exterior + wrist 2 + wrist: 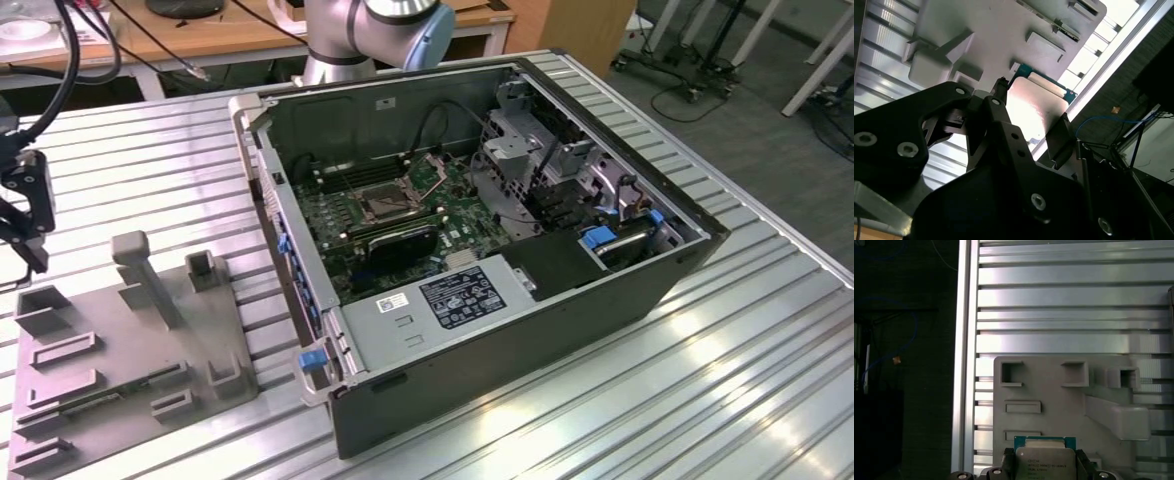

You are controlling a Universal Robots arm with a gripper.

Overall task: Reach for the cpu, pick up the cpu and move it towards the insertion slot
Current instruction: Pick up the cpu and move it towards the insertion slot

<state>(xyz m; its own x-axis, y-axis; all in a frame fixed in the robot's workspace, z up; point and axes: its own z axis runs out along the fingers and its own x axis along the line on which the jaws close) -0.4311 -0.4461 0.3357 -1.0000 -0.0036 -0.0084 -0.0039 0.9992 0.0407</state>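
jaws: clamped on the cpu (1035,107), one black finger on each of two opposite edges. They're only open as wide as the chip, with nothing else in them.

cpu: pale silver face toward the cameras in both wrist views, with a thin teal-green rim poking out past the metal lid. It sits square between the jaws, over the tray (1054,390) near one of its edges. Can't really tell if it's fully clear of the tray or just grazing it.

tray: grey plastic plate lying flat on the tabletop (747,330), with a few shallow rectangular recesses, some upright posts and a long sloped block. The recesses I can see near the cpu look bare.

jaws in the exterior view: dark bits hanging over the tray's far corner, at the exterior view's left.

case (534,330): open black PC tower lying on its side, just beside the tray on the exterior view's right.

slot (379,205): square black socket with a silvery frame on the green board (454,215) inside the case, well apart from the tray and the cpu. Nothing in it as far as I can see.

arm (367,25): grey and blue, standing beyond the case on the side away from the tray.
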